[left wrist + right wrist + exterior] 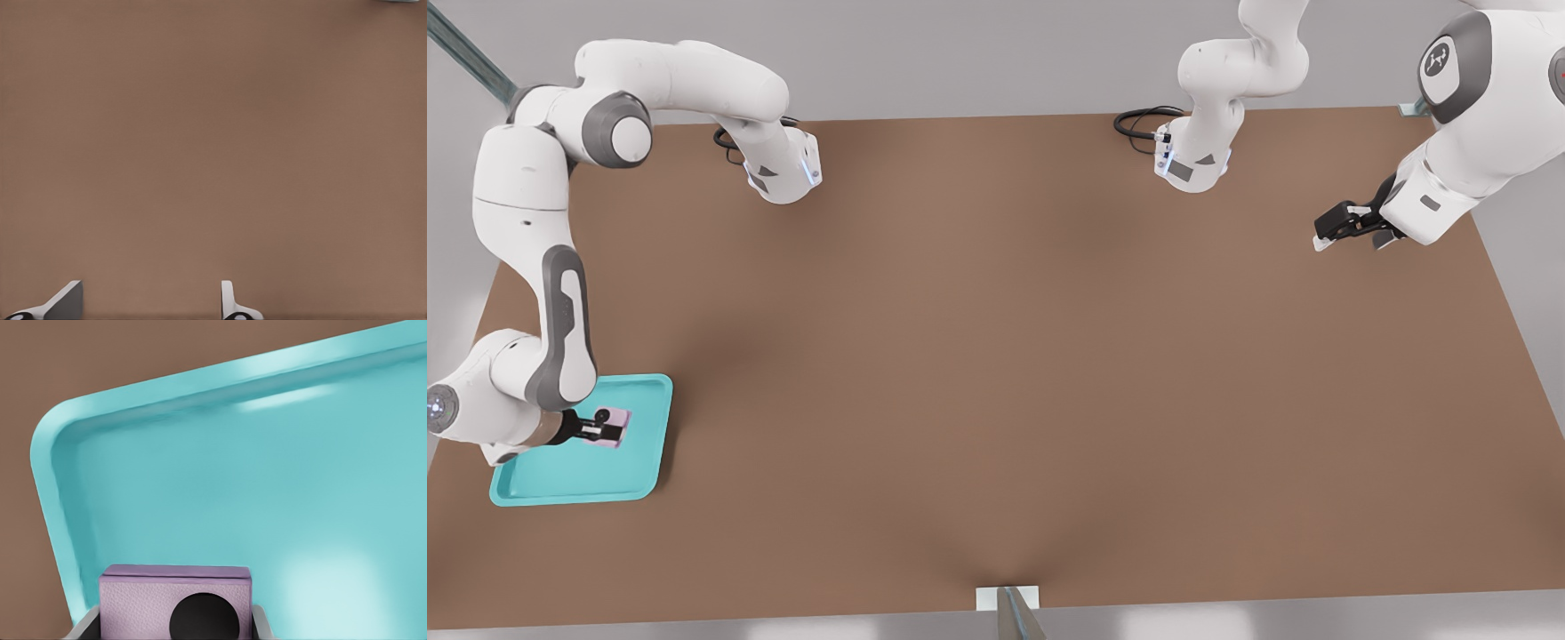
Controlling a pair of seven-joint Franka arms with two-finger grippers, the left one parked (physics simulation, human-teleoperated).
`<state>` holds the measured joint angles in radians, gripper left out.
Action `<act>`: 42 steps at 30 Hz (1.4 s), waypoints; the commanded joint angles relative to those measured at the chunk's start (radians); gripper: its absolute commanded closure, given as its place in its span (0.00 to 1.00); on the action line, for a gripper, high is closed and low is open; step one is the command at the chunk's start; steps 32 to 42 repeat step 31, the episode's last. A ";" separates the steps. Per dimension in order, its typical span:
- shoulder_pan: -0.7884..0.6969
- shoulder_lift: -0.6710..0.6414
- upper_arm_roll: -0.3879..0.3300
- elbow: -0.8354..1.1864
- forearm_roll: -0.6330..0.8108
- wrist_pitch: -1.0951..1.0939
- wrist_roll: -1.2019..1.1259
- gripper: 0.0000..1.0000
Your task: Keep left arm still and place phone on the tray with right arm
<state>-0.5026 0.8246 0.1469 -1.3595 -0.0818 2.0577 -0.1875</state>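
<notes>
Pink phone (613, 420) held in the claw (601, 428) over the turquoise tray (636, 471).

The phone, a small pale pink slab, sits between the claw's two fingers, which are clamped on its sides; in the right wrist view the phone (175, 600) shows one round black lens facing the camera, with a grey finger (85, 628) tight against each flank. It lies inside the rim of the tray (47, 487), above the tray floor toward the upper middle of the tray as the front view shows it; whether it touches the floor cannot be told. The tray rests flat on the brown tabletop (996, 356), near the corner at the front view's lower left. The white working arm bends down over the tray's left edge in that view.
</notes>
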 commanded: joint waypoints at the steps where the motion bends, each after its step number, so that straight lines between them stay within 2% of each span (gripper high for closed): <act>1: -0.005 0.036 -0.003 0.026 -0.003 -0.005 -0.412 0.21; 4: -0.005 0.062 -0.003 0.026 -0.003 0.027 -0.408 0.20; 5: -0.005 0.062 -0.001 0.028 -0.003 0.027 -0.408 0.00; 9: 0.006 0.038 0.013 0.052 -0.001 0.007 -0.398 0.00; 11: 0.070 -0.142 0.026 0.051 -0.027 -0.108 -0.308 0.00; 15: 0.240 -0.418 0.040 0.045 -0.041 -0.372 -0.132 0.00; 17: 0.236 -0.522 0.154 0.033 -0.041 -0.473 0.000 0.00; 18: 0.283 -0.616 0.123 -0.035 -0.035 -0.481 0.017 0.00; 21: 0.512 -0.706 -0.131 -0.055 0.024 -0.545 0.168 0.00; 22: 0.542 -0.736 -0.153 -0.098 0.024 -0.539 0.171 0.00; 23: 0.593 -0.762 -0.208 -0.145 0.028 -0.524 0.171 0.00; 42: 0.599 -0.765 -0.219 -0.150 0.056 -0.527 0.169 0.00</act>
